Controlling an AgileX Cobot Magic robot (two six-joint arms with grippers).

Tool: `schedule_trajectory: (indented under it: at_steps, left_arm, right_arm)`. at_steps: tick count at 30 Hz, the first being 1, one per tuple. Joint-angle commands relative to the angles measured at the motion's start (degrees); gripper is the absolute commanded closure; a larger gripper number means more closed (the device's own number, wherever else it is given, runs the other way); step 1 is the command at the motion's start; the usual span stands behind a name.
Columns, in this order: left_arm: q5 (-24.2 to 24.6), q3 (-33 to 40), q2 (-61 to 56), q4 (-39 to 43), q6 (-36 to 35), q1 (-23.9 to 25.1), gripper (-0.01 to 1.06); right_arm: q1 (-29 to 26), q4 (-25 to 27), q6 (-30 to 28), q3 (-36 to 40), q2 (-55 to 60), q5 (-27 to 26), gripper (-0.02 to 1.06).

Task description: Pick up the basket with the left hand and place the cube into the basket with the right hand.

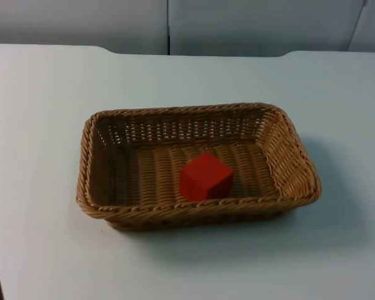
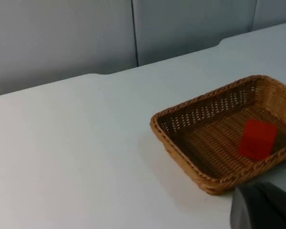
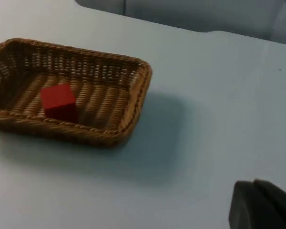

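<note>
Both arms wait clear of the basket (image 1: 100, 134); gripper opening cannot be told. Left gripper (image 2: 264, 207): basket ahead. Right gripper (image 3: 262, 205): basket well apart. Red cube (image 1: 205, 177) rests inside.

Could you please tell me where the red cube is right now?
In the top view the red cube sits inside the wicker basket, on its floor near the front rim, at the middle of the white table.

Cube (image 1: 204, 177) inside basket (image 1: 100, 131), basket on table (image 1: 37, 125), wall (image 1: 237, 25) behind
</note>
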Motion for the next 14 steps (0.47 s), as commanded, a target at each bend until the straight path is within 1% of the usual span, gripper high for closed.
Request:
schedule_trajectory:
  at_steps: [1, 4, 6, 8, 10, 11, 12, 14]
  left_arm:
    - [0.8, -0.5, -0.3, 2.6, -2.1, -0.2, 1.05]
    - [1.4, -0.5, -0.3, 5.0, -6.2, -0.2, 1.05]
    - [2.1, -0.3, -0.3, 5.8, -6.7, -0.2, 1.05]
    - [2.7, -0.3, -0.3, 9.0, -8.8, -0.9, 1.05]
    - [3.3, -0.3, -0.3, 11.5, -9.1, -1.4, 1.05]
    - [3.3, -0.3, -0.3, 11.5, -9.1, -1.4, 1.05]
    - [4.6, -0.3, -0.3, 12.5, -9.7, -1.4, 1.05]
    - [5.5, -0.3, -0.3, 12.7, -12.2, -1.4, 1.05]
  right_arm:
    - [-3.1, 0.2, 0.3, 0.1, -0.2, -0.8, 1.05]
    - [-7.4, 0.2, 0.3, 0.1, -0.2, -0.9, 1.05]
    - [-8.4, 0.2, 0.3, 0.1, -0.2, -0.9, 1.05]
    - [-9.7, 0.2, 0.3, 0.1, -0.2, -0.9, 1.05]
    - [-10.1, 0.2, 0.3, 0.1, -0.2, -0.9, 1.05]
    - [-10.1, 0.2, 0.3, 0.1, -0.2, -0.9, 1.05]
    - [-10.1, 0.2, 0.3, 0.1, -0.2, -0.9, 1.05]
    - [-10.0, 0.2, 0.3, 0.1, -0.2, -0.9, 1.05]
